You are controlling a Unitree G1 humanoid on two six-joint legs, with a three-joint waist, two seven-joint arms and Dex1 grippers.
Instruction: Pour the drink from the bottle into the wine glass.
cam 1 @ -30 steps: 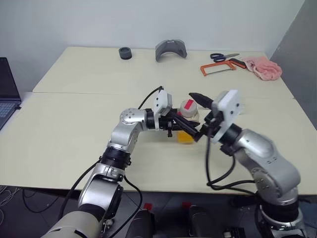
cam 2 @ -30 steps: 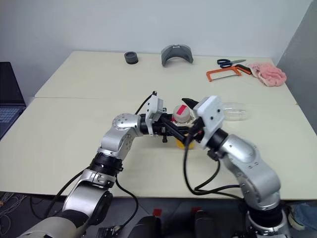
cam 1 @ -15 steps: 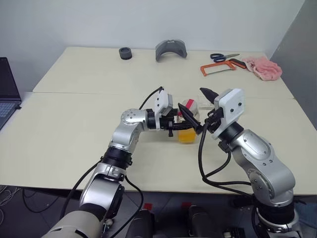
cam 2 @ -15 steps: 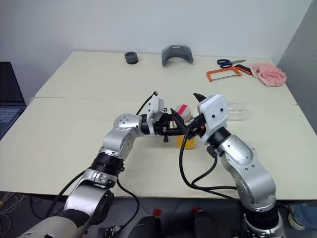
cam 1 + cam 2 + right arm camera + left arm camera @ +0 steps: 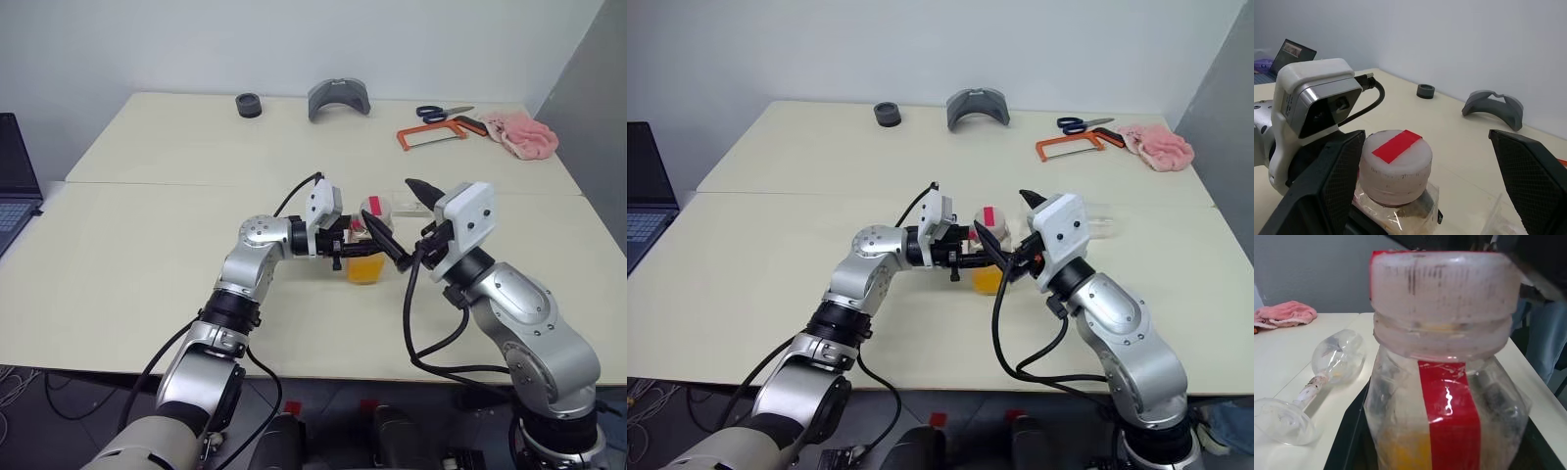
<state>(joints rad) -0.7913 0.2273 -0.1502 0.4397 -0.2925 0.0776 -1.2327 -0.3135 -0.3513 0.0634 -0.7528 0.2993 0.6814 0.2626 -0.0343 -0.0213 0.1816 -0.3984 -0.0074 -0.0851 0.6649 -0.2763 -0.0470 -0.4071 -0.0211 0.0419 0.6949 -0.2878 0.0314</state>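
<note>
1. Bottle [image 5: 368, 250] stood upright mid-table [image 5: 147, 255], cap [image 5: 1396, 164] on, clamped around the body by left gripper [image 5: 351, 249].
2. Right gripper [image 5: 404, 223] spread wide either side of the cap, not touching.
3. Wine glass [image 5: 1317, 382] lay on its side just beyond.
4. Probably thin, squashy plastic: best gripped gently around the body.
5. Glass fragile, apt to roll: best taken by the stem.

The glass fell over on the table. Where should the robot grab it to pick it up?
Probably by the thin stem of the wine glass, coming down from above. It lies on its side on the table, so the stem is bare, while the round bowl is wide and slippery.
</note>
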